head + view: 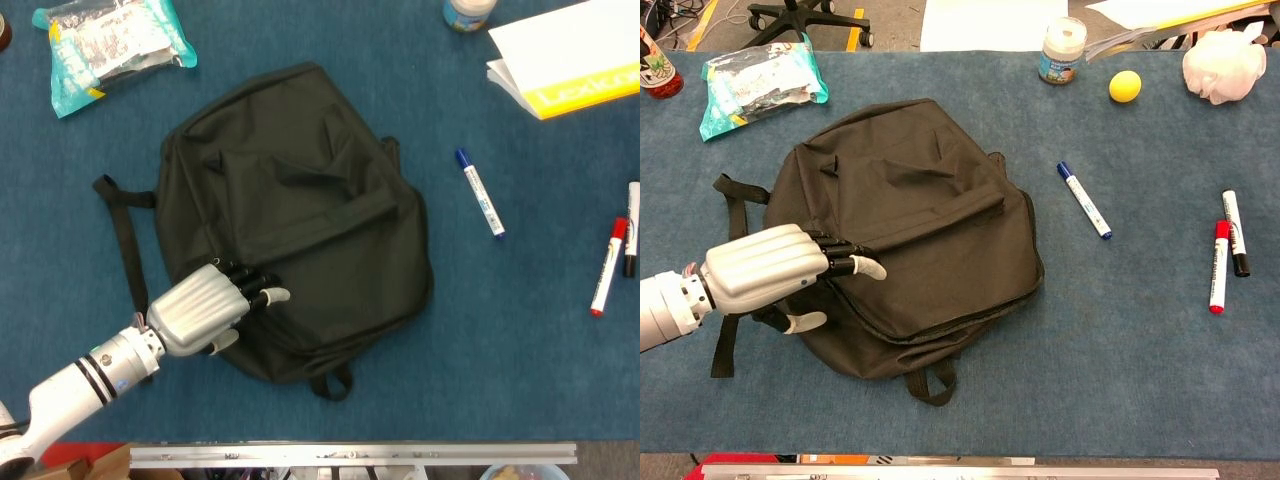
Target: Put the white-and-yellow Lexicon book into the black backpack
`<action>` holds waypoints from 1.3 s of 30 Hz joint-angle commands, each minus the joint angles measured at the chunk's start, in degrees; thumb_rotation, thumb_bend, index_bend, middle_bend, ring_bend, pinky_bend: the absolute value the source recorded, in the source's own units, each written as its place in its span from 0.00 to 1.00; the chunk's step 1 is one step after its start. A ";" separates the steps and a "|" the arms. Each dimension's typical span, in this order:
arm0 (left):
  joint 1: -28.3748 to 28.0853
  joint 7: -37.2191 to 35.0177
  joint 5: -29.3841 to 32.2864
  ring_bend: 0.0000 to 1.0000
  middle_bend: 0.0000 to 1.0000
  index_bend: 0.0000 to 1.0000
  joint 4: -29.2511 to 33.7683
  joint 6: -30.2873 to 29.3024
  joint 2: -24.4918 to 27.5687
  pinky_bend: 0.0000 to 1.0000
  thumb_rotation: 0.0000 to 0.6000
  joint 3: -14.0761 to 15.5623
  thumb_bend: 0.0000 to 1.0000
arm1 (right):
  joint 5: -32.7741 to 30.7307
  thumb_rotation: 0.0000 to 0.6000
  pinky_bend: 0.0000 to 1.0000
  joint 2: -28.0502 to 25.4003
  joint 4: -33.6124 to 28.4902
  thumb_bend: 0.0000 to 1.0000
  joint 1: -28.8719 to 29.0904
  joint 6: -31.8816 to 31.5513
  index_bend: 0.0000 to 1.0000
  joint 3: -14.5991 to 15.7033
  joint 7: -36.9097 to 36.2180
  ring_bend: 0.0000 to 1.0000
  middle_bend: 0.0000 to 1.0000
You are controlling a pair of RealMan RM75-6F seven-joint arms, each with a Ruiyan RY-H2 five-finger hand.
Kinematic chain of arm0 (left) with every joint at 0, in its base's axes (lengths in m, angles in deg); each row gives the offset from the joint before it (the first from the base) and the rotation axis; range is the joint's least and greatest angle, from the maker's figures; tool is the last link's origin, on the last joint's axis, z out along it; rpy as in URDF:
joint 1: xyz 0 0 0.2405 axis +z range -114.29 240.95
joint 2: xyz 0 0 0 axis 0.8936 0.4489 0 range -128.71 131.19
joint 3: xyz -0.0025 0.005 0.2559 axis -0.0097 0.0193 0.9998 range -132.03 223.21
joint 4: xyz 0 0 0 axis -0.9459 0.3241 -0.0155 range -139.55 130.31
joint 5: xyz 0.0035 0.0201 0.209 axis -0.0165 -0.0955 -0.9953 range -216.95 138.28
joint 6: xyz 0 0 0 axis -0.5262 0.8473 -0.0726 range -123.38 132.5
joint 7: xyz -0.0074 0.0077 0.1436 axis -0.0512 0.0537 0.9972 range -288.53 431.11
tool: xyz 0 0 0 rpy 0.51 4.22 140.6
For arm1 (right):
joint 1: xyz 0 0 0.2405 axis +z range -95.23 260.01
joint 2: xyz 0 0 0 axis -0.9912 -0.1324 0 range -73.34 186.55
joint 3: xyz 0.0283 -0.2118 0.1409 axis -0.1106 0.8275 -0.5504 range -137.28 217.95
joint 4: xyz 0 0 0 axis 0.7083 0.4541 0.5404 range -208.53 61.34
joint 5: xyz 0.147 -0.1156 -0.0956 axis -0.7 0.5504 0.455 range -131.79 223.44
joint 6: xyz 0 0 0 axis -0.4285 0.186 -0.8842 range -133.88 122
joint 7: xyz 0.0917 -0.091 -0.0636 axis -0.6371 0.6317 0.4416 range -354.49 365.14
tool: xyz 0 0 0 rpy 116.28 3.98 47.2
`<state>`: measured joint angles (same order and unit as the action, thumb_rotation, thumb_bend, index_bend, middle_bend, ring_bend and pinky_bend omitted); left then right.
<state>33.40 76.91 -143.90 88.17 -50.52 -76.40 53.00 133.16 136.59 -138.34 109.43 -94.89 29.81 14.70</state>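
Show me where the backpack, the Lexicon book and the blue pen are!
black backpack [330, 230]: head view, on the front flap.
Lexicon book [560, 55]: head view, on the white cover.
blue pen [1085, 201]: chest view, on the white barrel.

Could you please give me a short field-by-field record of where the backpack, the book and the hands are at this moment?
backpack: black backpack lies flat mid-table, apparently closed
book: Lexicon book at the far right, raised off the table in the chest view
left hand: left hand on the backpack's near-left edge, holding nothing
right hand: not in view
nearby: blue marker right of backpack
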 commanded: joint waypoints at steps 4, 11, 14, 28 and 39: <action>0.47 2.04 1.79 0.19 0.17 0.14 -1.14 0.86 -2.81 0.30 1.00 0.99 0.28 | 0.40 1.00 0.66 -0.29 -0.57 0.54 -0.25 0.21 0.74 0.09 0.08 0.53 0.63; 0.53 0.02 4.05 0.19 0.16 0.13 -3.45 -0.15 -6.90 0.30 1.00 0.01 0.28 | 0.30 1.00 0.66 -0.67 -1.51 0.54 -0.75 0.14 0.74 -0.23 0.08 0.53 0.63; -0.03 -0.21 5.02 0.19 0.16 0.13 -4.58 0.48 -8.35 0.30 1.00 -0.48 0.28 | 0.08 1.00 0.66 -0.83 -1.78 0.54 -1.03 0.07 0.74 -0.46 -0.26 0.54 0.63; -2.23 -4.73 9.23 0.24 0.19 0.22 -6.85 1.48 -13.83 0.35 1.00 -2.83 0.28 | -0.40 1.00 0.66 -0.88 -1.53 0.54 -1.92 -0.22 0.74 -1.22 -1.62 0.54 0.64; -3.11 -12.78 11.00 0.42 0.36 0.43 -9.75 -1.29 -18.59 0.55 1.00 -5.19 0.41 | -0.72 1.00 0.67 -1.10 -1.88 0.54 -2.41 -0.66 0.74 -1.90 -2.04 0.55 0.64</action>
<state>30.41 64.45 -133.16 78.73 -51.51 -94.67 48.09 132.45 135.49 -140.23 107.02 -95.54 27.91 12.67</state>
